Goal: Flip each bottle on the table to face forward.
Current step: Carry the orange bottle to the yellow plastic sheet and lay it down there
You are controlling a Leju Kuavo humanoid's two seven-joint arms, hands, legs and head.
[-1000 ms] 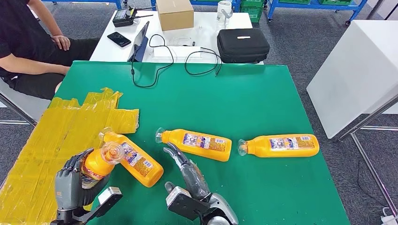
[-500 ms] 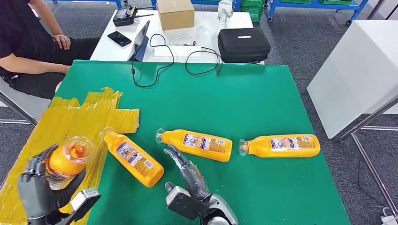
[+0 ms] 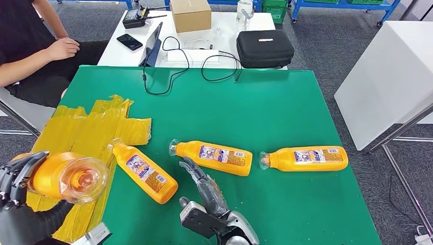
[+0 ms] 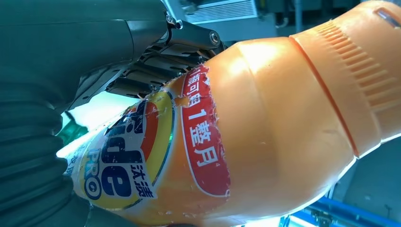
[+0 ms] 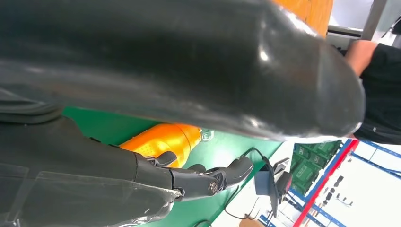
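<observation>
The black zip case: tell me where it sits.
Head view: the black zip case rests on the white table beyond the green table's far edge, right of the cardboard box.

The robot's left hand (image 3: 15, 179) is hovering low at its left side, raised off the table, its dark fingers (image 4: 156, 71) wrapping around an orange bottle (image 3: 64, 176) whose clear cap is pointing up toward the head. The right hand (image 3: 204, 191) is resting low over the green table (image 3: 265, 112), holding nothing, its fingers (image 5: 208, 179) stretching forward and slightly apart, the silver wrist sitting just behind.
</observation>
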